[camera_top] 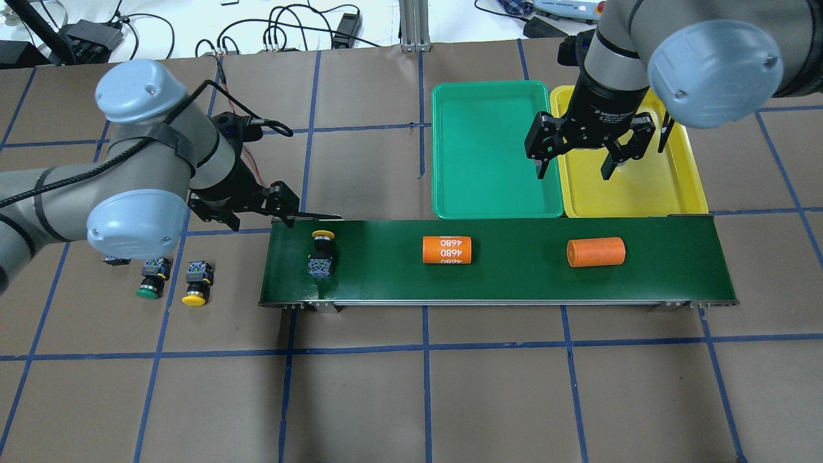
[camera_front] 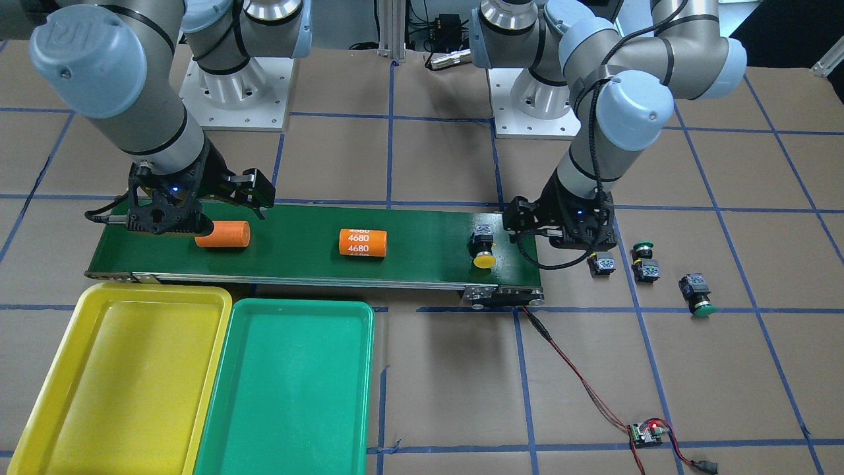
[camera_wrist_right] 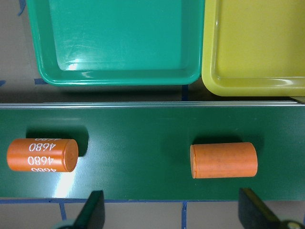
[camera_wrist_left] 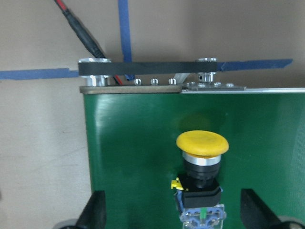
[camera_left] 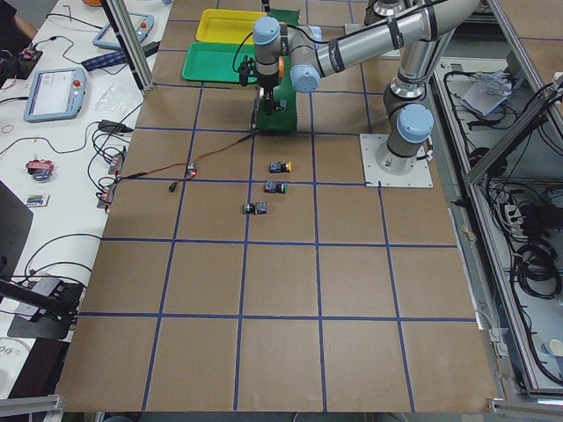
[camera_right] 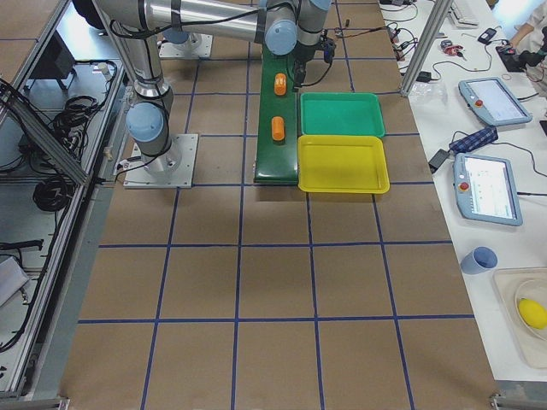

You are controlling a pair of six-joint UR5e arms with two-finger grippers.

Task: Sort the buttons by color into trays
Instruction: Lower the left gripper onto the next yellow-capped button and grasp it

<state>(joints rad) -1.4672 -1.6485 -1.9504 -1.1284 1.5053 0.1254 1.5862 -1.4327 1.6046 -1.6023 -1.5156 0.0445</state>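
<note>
A yellow-capped button (camera_front: 482, 249) (camera_top: 321, 253) lies on its side on the conveyor belt's end nearest my left arm. My left gripper (camera_top: 283, 206) (camera_wrist_left: 174, 212) hovers over that end, open, and the button (camera_wrist_left: 201, 181) shows between its spread fingers (camera_wrist_left: 95, 212). Three more buttons lie on the table beside the belt: a yellow-capped one (camera_top: 196, 289) and two green-capped ones (camera_top: 151, 283) (camera_front: 697, 293). My right gripper (camera_top: 578, 164) (camera_wrist_right: 171, 212) hangs open and empty over the belt's other end. The yellow tray (camera_front: 119, 376) and the green tray (camera_front: 290, 389) stand side by side, both empty.
Two orange cylinders lie on the dark green belt (camera_top: 514, 283): one marked 4680 (camera_top: 447, 250) in the middle, a plain one (camera_top: 596, 252) below my right gripper. A red cable runs from the belt to a small controller board (camera_front: 649, 433). A person's arm (camera_right: 530, 43) shows at the side bench.
</note>
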